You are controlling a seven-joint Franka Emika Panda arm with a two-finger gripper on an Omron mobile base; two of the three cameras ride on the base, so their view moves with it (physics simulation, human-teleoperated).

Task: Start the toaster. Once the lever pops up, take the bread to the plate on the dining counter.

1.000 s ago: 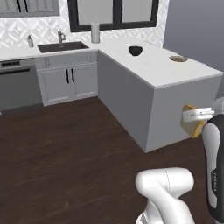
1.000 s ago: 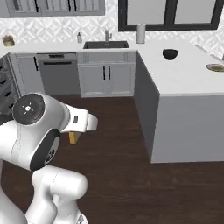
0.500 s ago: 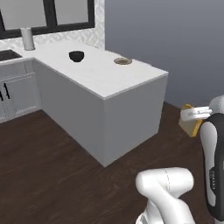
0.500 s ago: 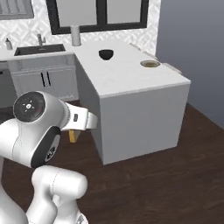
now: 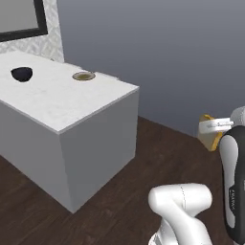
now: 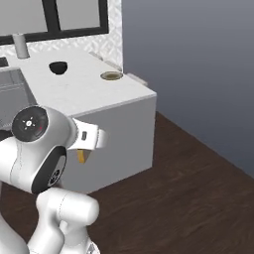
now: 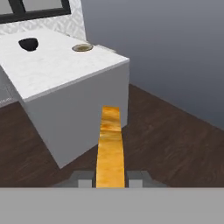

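My gripper [image 7: 110, 177] is shut on the bread [image 7: 110, 144], a tan-yellow slice seen edge-on that sticks out ahead of the fingers. From the base views the bread [image 5: 207, 138] [image 6: 82, 156] hangs at the hand, over the dark floor and short of the dining counter [image 5: 57, 103] [image 6: 84, 92] [image 7: 48, 65]. The plate [image 5: 83, 75] [image 6: 111, 75] [image 7: 82, 47], round and grey-brown, lies near the counter's far corner. The toaster is out of view.
A dark blue bowl [image 5: 21, 73] [image 6: 58, 67] [image 7: 28, 43] sits on the counter to the left of the plate. A pale canister [image 6: 20, 45] stands below the black-framed window. Dark wood floor [image 5: 143, 158] spreads right of the counter, up to a grey wall.
The whole picture has shifted: the base has turned, so the counter slid left and came nearer and most of the cabinets left the views. The bread stays in the gripper.
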